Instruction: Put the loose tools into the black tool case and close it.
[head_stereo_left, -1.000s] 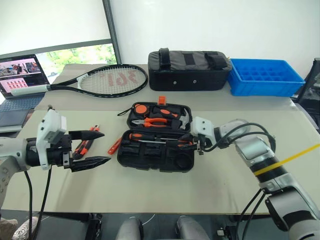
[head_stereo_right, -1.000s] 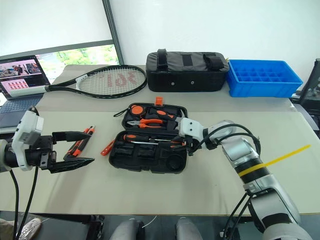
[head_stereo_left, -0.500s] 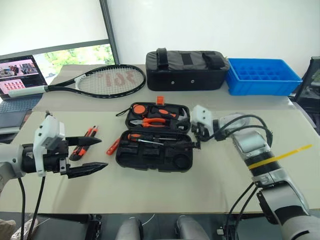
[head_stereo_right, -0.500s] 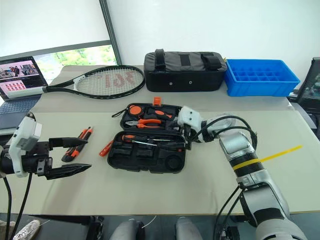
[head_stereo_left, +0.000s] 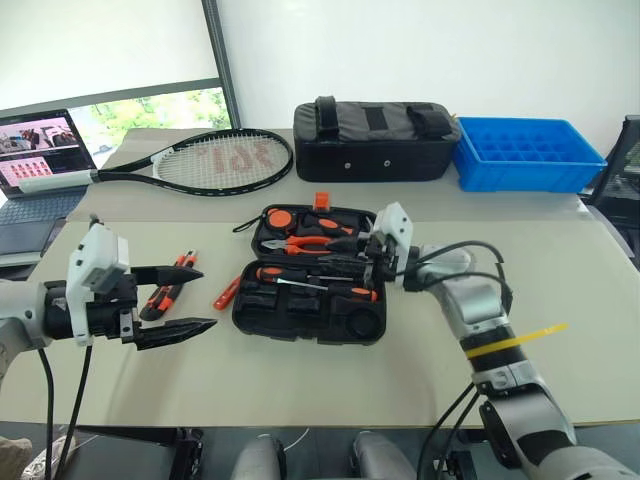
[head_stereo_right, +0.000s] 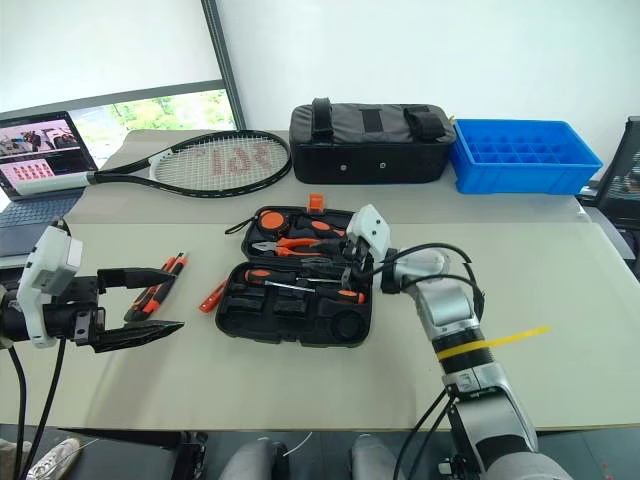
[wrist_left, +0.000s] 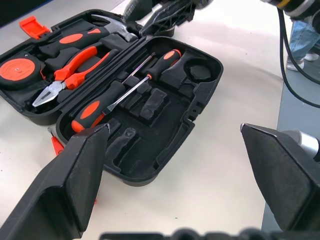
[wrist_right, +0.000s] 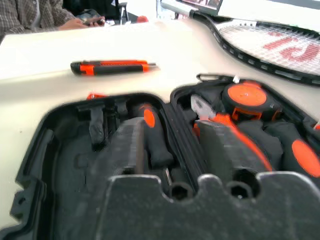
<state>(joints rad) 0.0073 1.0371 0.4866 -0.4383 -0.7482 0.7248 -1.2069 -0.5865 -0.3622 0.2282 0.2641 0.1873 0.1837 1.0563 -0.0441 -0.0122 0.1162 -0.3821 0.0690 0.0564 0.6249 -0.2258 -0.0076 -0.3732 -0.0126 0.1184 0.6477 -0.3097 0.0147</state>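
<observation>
While the tool case (head_stereo_left: 312, 288) lies open, the right end effector (head_stereo_left: 372, 262), seemingly part-closed, hovers over its hinge

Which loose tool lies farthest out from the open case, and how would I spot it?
Start at the open black tool case mid-table and look toward the robot's left. Past a small orange tool at the case's edge lies the utility knife, by the left gripper. It is longer, orange and black.

Behind, we see a black-framed tennis racket (head_stereo_left: 205, 160), a black fabric bag with straps (head_stereo_left: 377, 139), a blue plastic crate (head_stereo_left: 527, 153) and an open laptop (head_stereo_left: 40, 165).
</observation>
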